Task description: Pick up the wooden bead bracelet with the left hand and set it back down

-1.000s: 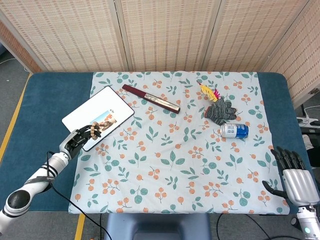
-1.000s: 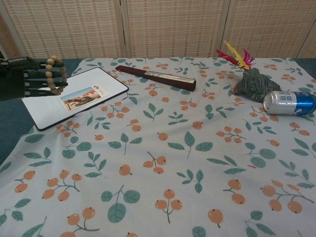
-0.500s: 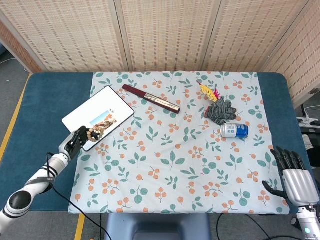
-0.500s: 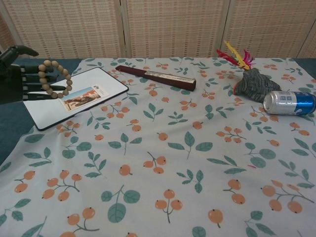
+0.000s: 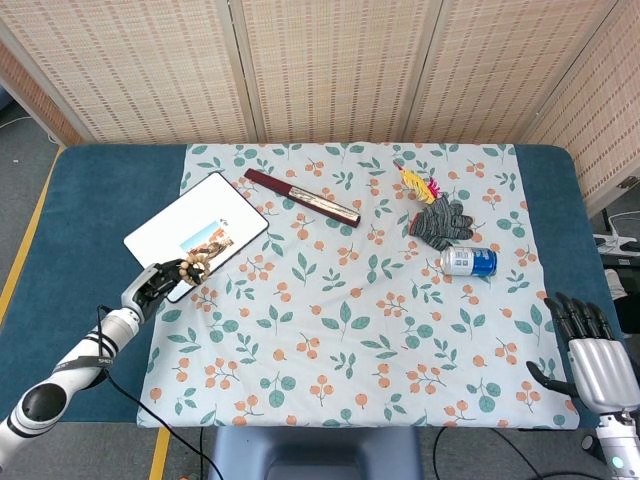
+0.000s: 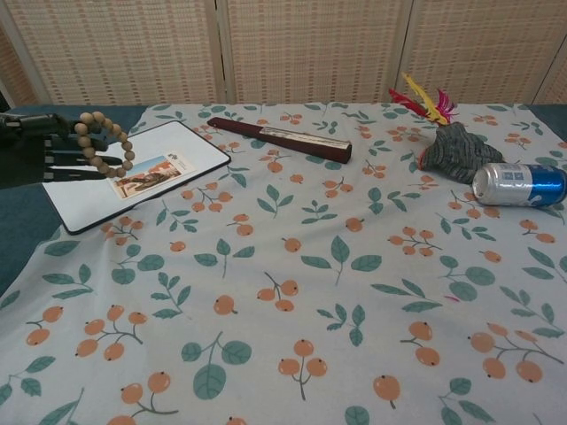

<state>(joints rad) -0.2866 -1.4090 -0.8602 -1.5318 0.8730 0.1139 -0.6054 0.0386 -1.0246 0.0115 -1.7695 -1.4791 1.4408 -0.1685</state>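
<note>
Your left hand (image 5: 152,285) pulls back toward you; bracelet (image 6: 104,142) now dangles off the fingers (image 6: 58,124), lower over the white board (image 6: 133,173).

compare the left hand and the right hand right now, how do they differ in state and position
The left hand holds the wooden bead bracelet over the white tablet; the right hand holds nothing, its fingers apart. The left hand is dark and reaches in over the table's left side; the right hand is silver-backed and sits off the floral cloth by the table's near right corner. Both have dark fingers.
</note>
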